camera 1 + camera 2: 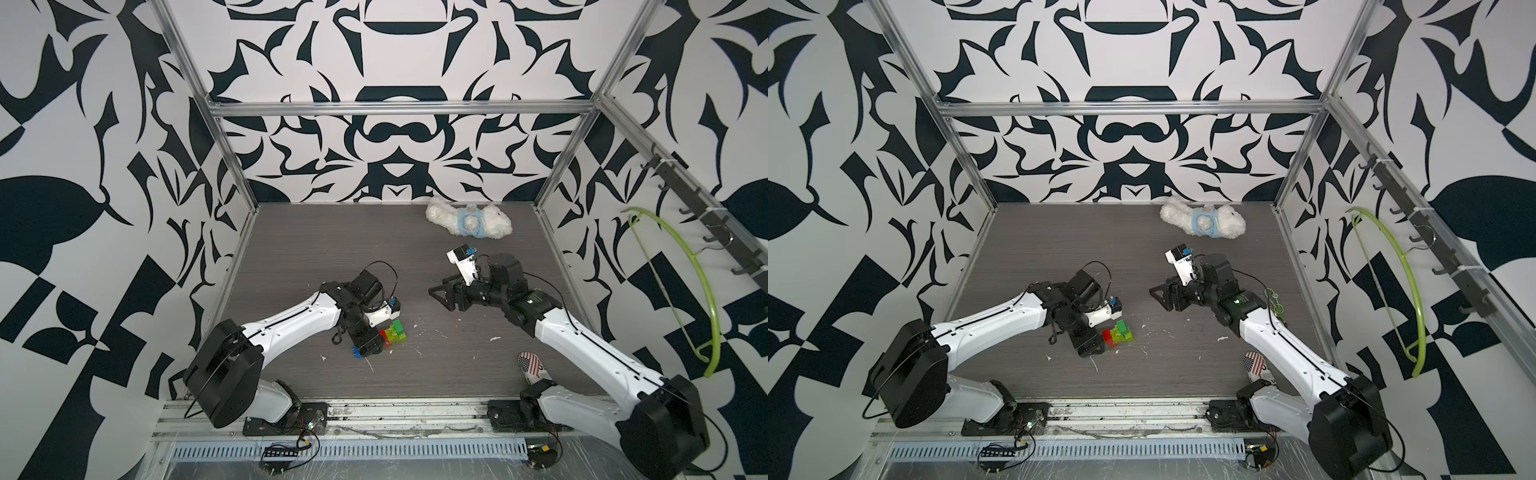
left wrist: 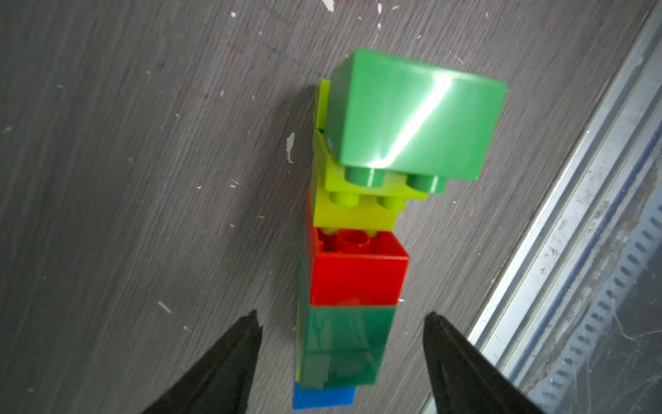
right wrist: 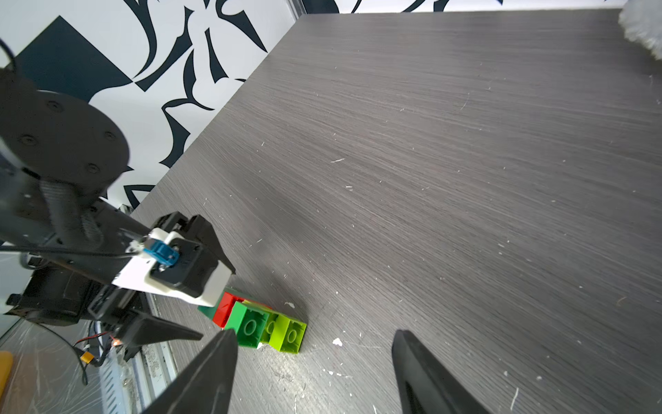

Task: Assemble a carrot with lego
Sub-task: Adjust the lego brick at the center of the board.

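The carrot [image 1: 390,334] lies on its side on the dark grey wood-grain table [image 1: 332,249], just left of centre in the lower half of both top views. Its long axis runs from lower left to upper right: the blue tip points at the front aluminium rail [image 1: 395,415], and the forked lime and green prongs point up the frame toward bare tabletop. From the tip, the glossy, hard-edged plastic bricks go blue, dark green, red, lime, then a bigger green block with round studs showing. The left gripper [image 2: 342,322] straddles the dark green section. Its black pointed fingers [image 2: 236,358] stand apart, with a strip of table visible on each side of the bricks, so nothing is clamped. The right gripper [image 3: 315,337] hangs to the right of the carrot, well clear of it, with its jaws spread and only table between them. White flecks [image 1: 619,338] are scattered over the table around the carrot. The upper half of the table is open, apart from a white plush toy [image 1: 467,222] near the far edge at upper right. A stars-and-stripes item [image 1: 532,365] lies partly under the right arm at lower right.
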